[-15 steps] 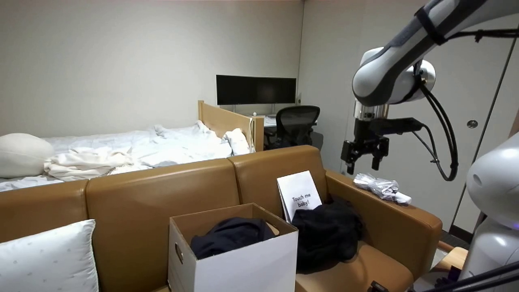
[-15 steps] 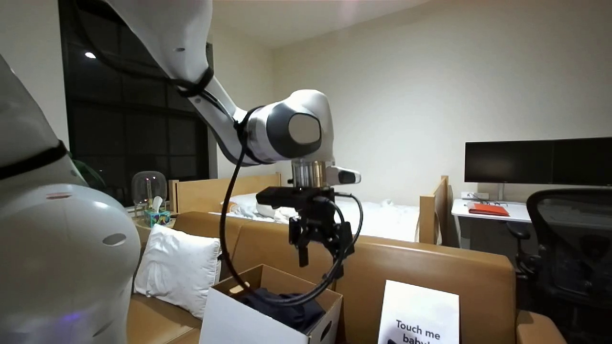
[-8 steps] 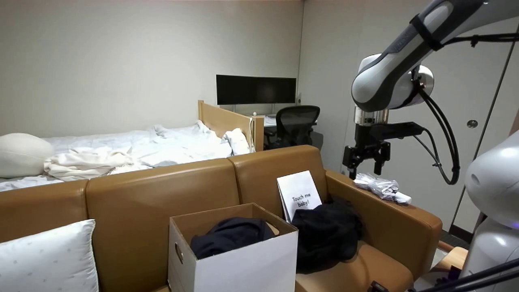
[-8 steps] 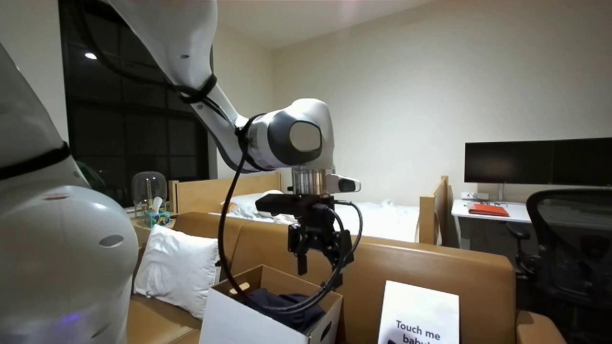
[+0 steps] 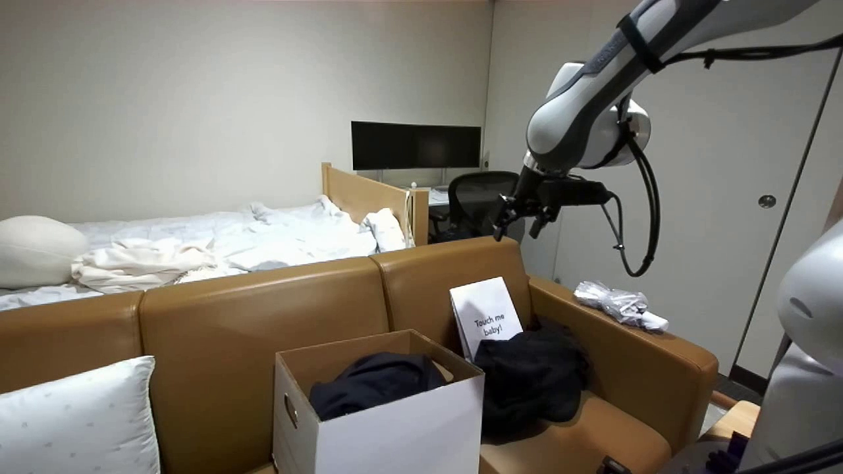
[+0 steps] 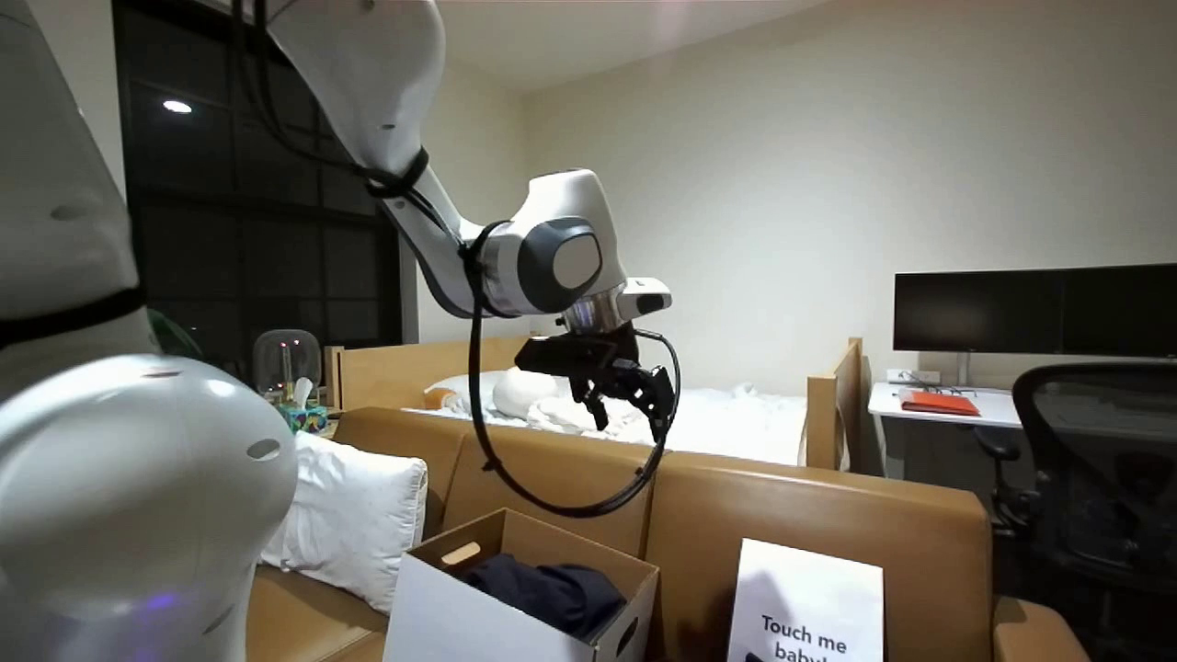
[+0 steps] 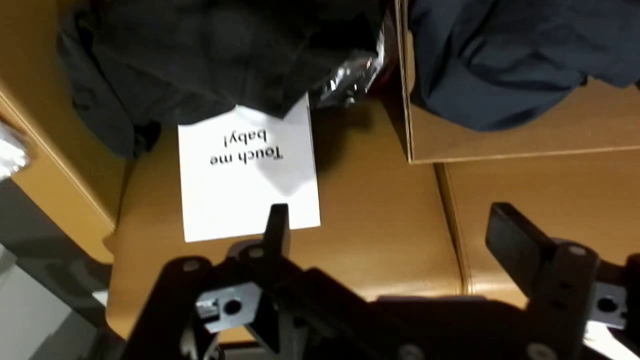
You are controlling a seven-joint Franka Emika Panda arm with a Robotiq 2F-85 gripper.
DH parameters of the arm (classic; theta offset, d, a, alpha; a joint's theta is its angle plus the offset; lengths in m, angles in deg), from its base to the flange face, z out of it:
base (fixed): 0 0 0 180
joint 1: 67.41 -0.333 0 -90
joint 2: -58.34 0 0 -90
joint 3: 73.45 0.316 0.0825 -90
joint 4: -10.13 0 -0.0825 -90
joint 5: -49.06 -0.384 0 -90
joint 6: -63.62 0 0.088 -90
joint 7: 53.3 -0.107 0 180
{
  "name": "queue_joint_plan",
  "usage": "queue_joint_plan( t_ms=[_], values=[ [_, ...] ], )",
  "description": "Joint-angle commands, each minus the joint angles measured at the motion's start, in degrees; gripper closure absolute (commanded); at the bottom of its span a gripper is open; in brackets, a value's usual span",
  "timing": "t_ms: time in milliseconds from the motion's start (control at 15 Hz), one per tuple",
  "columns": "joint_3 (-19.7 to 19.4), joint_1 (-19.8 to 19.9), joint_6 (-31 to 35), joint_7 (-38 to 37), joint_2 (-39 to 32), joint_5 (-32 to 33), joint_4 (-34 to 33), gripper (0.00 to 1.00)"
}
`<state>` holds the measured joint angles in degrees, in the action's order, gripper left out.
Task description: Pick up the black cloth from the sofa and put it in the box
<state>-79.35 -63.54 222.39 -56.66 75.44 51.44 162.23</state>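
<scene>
The black cloth [image 5: 537, 385] lies in a heap on the brown sofa [image 5: 263, 303], beside the armrest. The wrist view shows the cloth [image 7: 200, 55] at the top. The white box [image 5: 402, 434] stands on the sofa beside it, with a dark navy cloth [image 5: 379, 382] inside; both also show in an exterior view [image 6: 478, 611]. My gripper [image 5: 517, 237] is in the air near the top of the sofa back, tilted, well above the black cloth. It also shows in an exterior view [image 6: 630, 428]. In the wrist view the gripper [image 7: 390, 210] is open with nothing between its fingers.
A white sign [image 5: 487, 316] leans on the sofa back behind the black cloth. Clear plastic wrap [image 5: 619, 304] lies on the armrest. A white pillow [image 5: 82, 418] is at the sofa's far end. A bed [image 5: 230, 237] and a chair [image 5: 481, 197] are behind the sofa.
The gripper first dipped a little, then rose, moved toward the sofa back and tilted. It stays open. The cloths and box have not moved.
</scene>
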Motion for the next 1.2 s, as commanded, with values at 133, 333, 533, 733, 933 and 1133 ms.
queue_joint_plan(
  t_ms=[133, 333, 533, 733, 933, 1133],
  values=[
    [-3.29, -2.68, 18.82, 10.05, -21.07, -1.90, -9.19, 0.00],
    [-3.55, 0.71, 21.90, 8.13, -32.55, 2.31, -14.81, 0.00],
    [-8.97, -0.62, 21.63, 7.35, -44.53, 4.78, -22.81, 0.00],
    [-8.26, -0.05, 20.55, 7.40, -43.22, 3.85, -21.51, 0.00],
    [-10.06, -2.15, 22.78, 7.38, -46.02, 4.77, -22.96, 0.00],
    [-20.75, -12.76, 17.75, 2.78, -54.63, 6.12, -26.48, 0.00]
  ],
)
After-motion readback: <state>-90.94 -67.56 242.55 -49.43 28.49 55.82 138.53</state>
